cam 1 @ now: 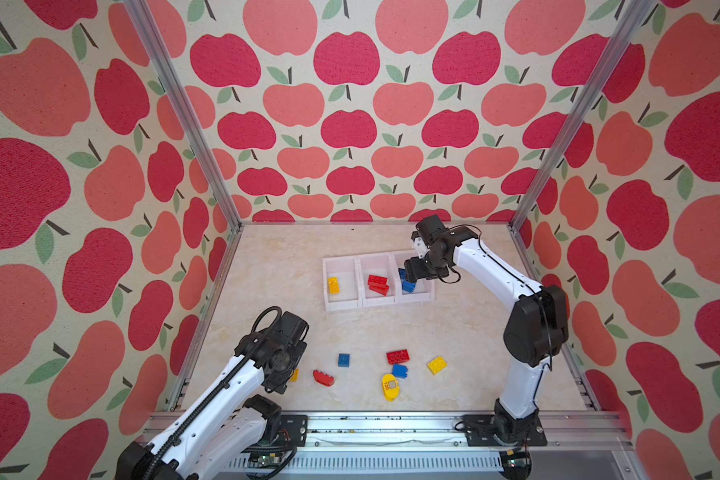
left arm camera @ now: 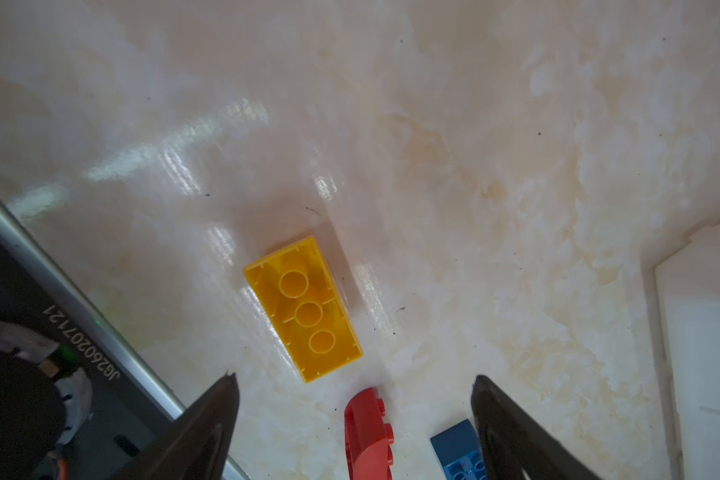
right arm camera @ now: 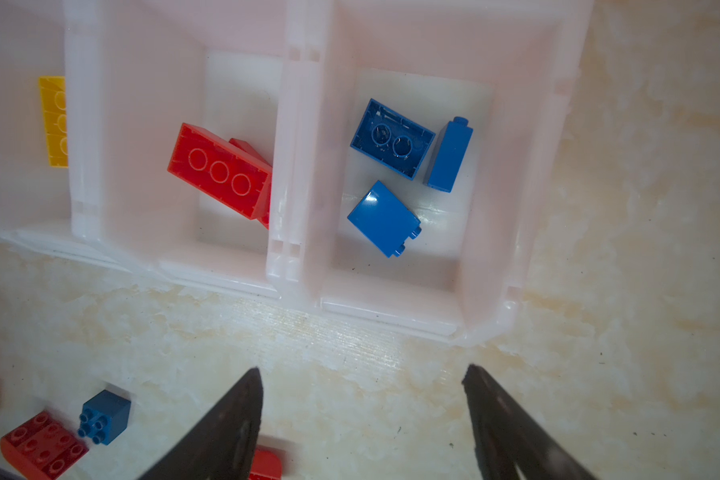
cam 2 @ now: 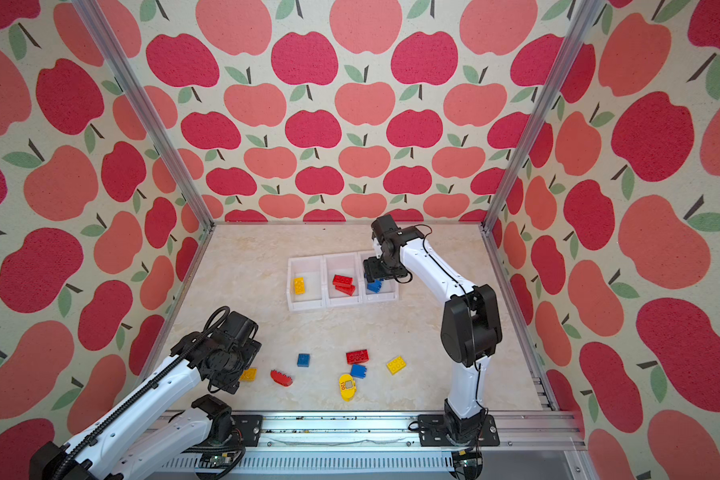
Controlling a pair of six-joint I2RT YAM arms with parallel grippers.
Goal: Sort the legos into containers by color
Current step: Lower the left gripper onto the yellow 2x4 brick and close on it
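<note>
Three joined white containers (cam 1: 341, 306) hold sorted legos: a yellow brick (cam 1: 333, 285) on the left, red bricks (cam 1: 378, 284) in the middle and blue bricks (right arm camera: 383, 218) on the right. My right gripper (right arm camera: 360, 374) hangs open and empty just in front of the right bin (cam 1: 427, 296). My left gripper (left arm camera: 354, 382) is open low at the front left, with nothing between its fingers. Just beyond its tips lies an upside-down yellow brick (left arm camera: 303, 309). A curved red piece (left arm camera: 368, 432) and a blue brick (left arm camera: 458, 455) lie close by.
Loose on the floor near the front are a blue brick (cam 1: 343, 360), a red brick (cam 1: 397, 356), another blue brick (cam 1: 400, 370), a yellow brick (cam 1: 437, 365) and the rounded yellow "120" piece (cam 1: 390, 386). A metal rail (cam 1: 391, 424) runs along the front edge.
</note>
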